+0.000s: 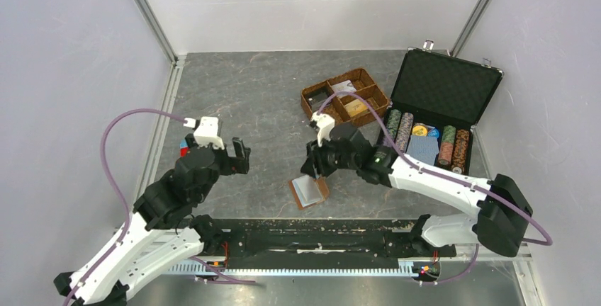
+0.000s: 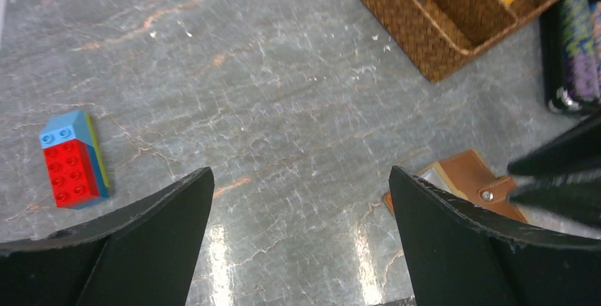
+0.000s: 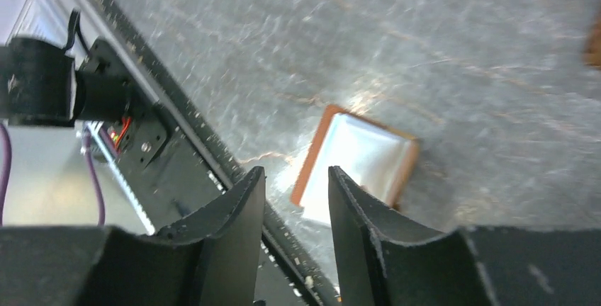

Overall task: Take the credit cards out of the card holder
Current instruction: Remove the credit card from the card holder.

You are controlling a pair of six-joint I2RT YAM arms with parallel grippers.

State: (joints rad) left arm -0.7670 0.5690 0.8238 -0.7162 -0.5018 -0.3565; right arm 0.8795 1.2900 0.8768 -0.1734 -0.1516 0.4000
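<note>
The card holder (image 1: pixel 309 191) is lying open on the worktop (image 1: pixel 262 100), pale sleeves facing up, just ahead of and below the right hand (image 3: pixel 294 178), whose fingers are standing narrowly apart, gripping nothing. The left hand (image 2: pixel 299 175) is gaping wide, the holder off to its right. The credit cards (I cannot make them out inside the sleeves) are probably thin, stiff, slick; pinching an exposed edge seems wisest.

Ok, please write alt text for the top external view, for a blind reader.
The right end effector is poised at an open tan card holder lying on the grey table. The left end effector hangs open, apart. A woven basket and chip case stand farther back.
</note>
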